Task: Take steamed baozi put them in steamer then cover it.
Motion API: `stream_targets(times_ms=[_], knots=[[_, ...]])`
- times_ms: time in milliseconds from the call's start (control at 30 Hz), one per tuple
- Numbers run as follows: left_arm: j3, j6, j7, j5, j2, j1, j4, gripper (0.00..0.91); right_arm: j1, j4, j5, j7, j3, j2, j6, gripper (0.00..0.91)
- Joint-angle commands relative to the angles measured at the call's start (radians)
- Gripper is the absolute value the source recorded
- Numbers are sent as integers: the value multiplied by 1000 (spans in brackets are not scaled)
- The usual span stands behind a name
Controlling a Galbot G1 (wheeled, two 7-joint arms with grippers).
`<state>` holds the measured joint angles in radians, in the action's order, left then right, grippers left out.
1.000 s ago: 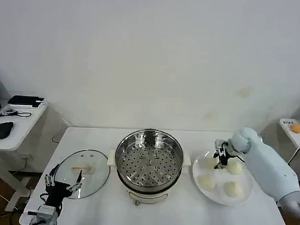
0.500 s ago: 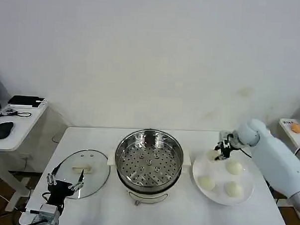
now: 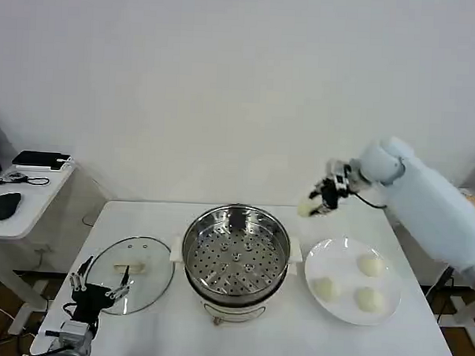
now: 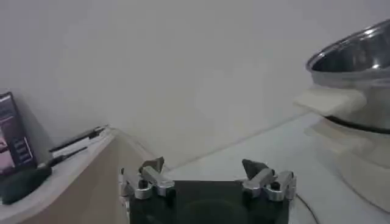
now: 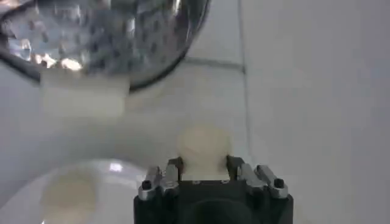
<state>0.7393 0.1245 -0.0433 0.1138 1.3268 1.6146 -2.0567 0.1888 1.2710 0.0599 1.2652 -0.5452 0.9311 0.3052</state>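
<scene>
At the far left my left gripper (image 3: 99,286) hangs with its fingers spread apart and nothing between them, just over the near edge of the cover (image 3: 131,274), which lies flat on the table (image 3: 262,337). The steamer (image 3: 236,257) stands in the middle with its perforated tray bare. To its right my right gripper (image 3: 318,200) is clamped on one baozi (image 3: 308,206), held in the air beyond the steamer's right rim, while three more baozi (image 3: 371,265) sit on the white plate (image 3: 338,308).

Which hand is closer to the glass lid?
The left hand. It hovers open over the lid's near edge. The right hand is far off, past the steamer, holding a bun in the air.
</scene>
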Motion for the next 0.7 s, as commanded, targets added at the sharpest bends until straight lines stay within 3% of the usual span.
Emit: stream_targets(times_ms=[33,167,233,267,467,533,700], knots=[[1,3,1,-1,0,1,-6,907,146,9,-110,12,-104,84,10,504],[5,7,-1,1,-1,5,-11,907,134,-36,-106,48,-98,150,-138,504],[6,10,-4,6,-2,9,-16,907,129,-102,-135,70,-94,188,-353,514],[7,11,-6,8,-2,12,-18,907,125,-126,-145,80,-94,208,-424,514],[16,13,-9,23,-6,29,-24,907,130,-109,-80,124,-142,236,-602,514],[21,13,-8,26,-3,36,-26,907,140,-82,34,155,-179,235,-681,514],[30,15,-7,28,3,45,-31,907,142,6,209,150,-215,228,-746,514]])
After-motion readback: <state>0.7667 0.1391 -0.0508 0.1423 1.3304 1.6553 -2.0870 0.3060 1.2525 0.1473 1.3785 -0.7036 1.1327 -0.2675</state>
